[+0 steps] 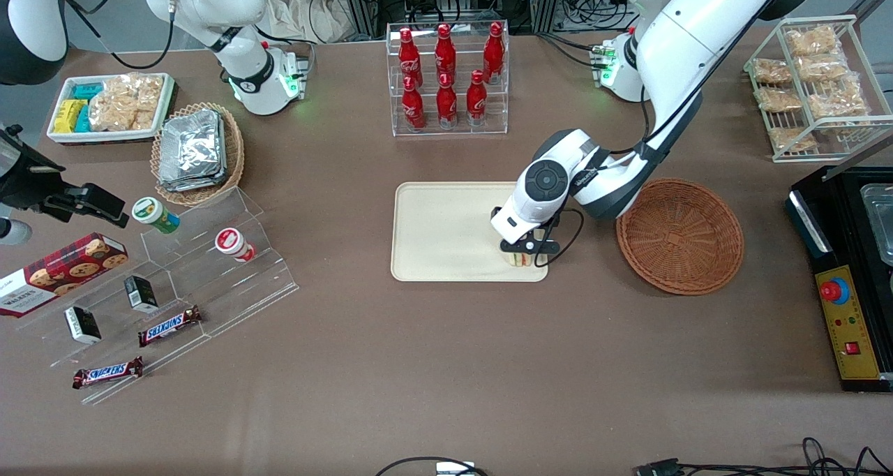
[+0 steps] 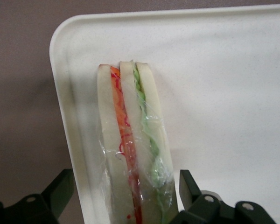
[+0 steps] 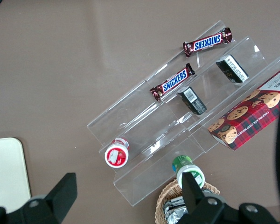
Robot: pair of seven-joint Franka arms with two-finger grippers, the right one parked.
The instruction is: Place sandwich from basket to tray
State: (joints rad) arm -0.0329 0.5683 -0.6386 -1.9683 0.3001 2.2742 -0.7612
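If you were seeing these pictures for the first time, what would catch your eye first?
The left gripper over the tray, its open fingers on either side of the wrapped sandwich near the rim. Beside the tray sits the round wicker basket, and farther from the camera, red bottles.

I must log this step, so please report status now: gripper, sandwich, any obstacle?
Gripper open, low over tray corner nearest basket. Sandwich on tray, between the fingers, ungripped. Basket holds nothing. No obstacle seen.
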